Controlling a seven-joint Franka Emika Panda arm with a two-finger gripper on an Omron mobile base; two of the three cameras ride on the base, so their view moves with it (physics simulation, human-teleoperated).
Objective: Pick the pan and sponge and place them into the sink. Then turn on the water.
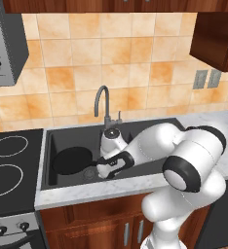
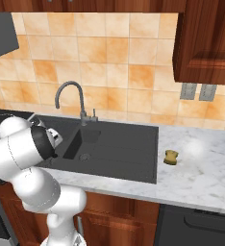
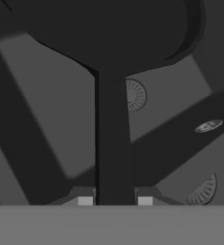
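Gripping the pan's handle, low in the sink.
Seen from the hand, the fingers [image 3: 115,201] pinch the long black handle of the pan [image 1: 71,161], whose round body sits in the large basin of the sink [image 1: 150,127] under the grey faucet [image 1: 103,102]. The sponge [image 2: 170,157] lies on the marble worktop [image 2: 206,168], just beside the sink's drainboard edge.

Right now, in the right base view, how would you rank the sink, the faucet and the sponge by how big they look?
1. The sink, by far the largest.
2. The faucet, a thin arch, clearly smaller.
3. The sponge, tiny on the counter beside the sink.
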